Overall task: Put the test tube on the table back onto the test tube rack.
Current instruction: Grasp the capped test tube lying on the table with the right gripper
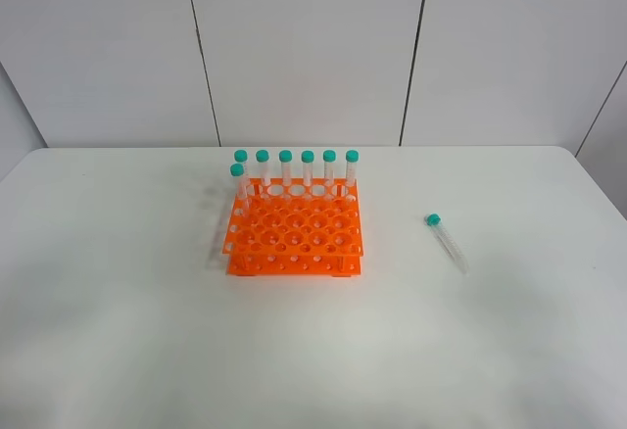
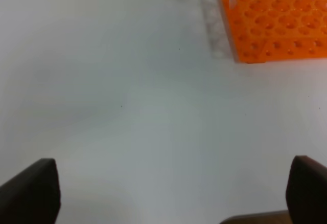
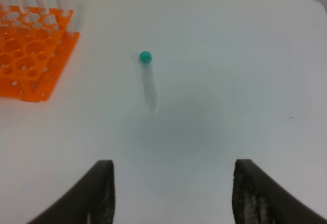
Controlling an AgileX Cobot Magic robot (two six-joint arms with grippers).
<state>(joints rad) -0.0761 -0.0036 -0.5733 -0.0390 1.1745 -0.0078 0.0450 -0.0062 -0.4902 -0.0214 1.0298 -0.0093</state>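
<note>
Test tube [image 1: 448,243]: flat on table [image 1: 118,331], well right of test tube rack [image 1: 294,233] | Rack: seven capped tubes [image 1: 307,169] upright at far side, nearer holes free | My right gripper [image 3: 173,183]: part-spread, empty, facing tube for pickup | My left gripper [image 2: 168,188]: wide, empty, near rack.

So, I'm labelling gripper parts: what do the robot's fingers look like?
Left gripper: two blunt matte-black fingers with squared tips. Right gripper: dark fingers too, widening toward the base. No cables or markings show.

Loose test tube [image 1: 447,243] on table [image 1: 118,331], right of test tube rack [image 1: 294,251].
</note>
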